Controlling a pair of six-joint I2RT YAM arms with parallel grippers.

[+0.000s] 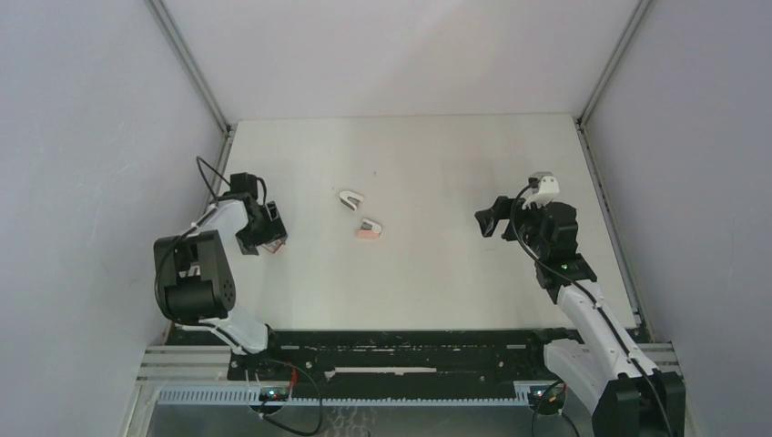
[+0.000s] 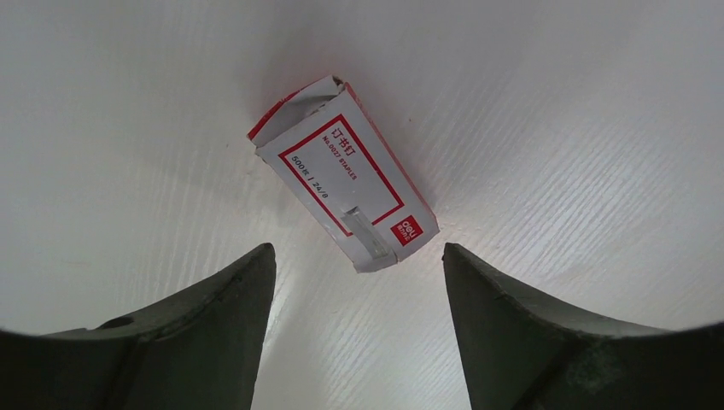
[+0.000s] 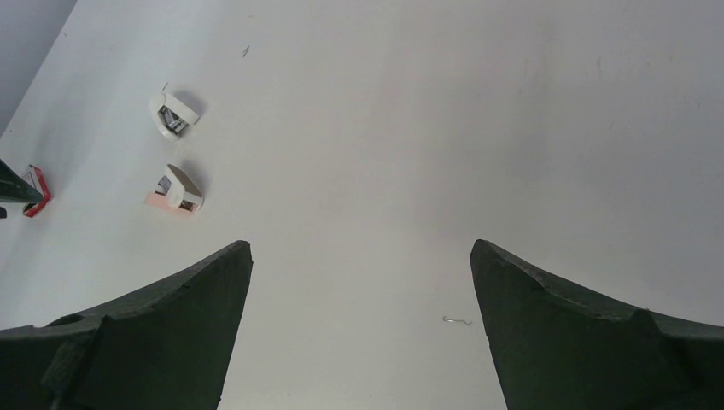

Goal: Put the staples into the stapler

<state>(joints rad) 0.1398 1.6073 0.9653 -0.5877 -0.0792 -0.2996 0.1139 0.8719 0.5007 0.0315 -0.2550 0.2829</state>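
Note:
A small white box with a red label (image 2: 341,175) lies on the white table, one end flap open. A narrow pale strip (image 2: 362,229), possibly the staples, rests on its top near the closer end. My left gripper (image 2: 359,248) hangs open just above the box's near end, one finger on each side and apart from it; in the top view it (image 1: 270,238) is at the left. A small pink-and-white stapler (image 3: 175,192) (image 1: 368,230) and a small white piece with metal inside (image 3: 175,115) (image 1: 350,198) lie mid-table. My right gripper (image 3: 360,244) (image 1: 487,221) is open and empty, well right of them.
A single bent loose staple (image 3: 457,321) lies on the table by my right gripper's right finger. Grey walls enclose the table on the left, back and right. The black rail (image 1: 410,350) with the arm bases runs along the near edge.

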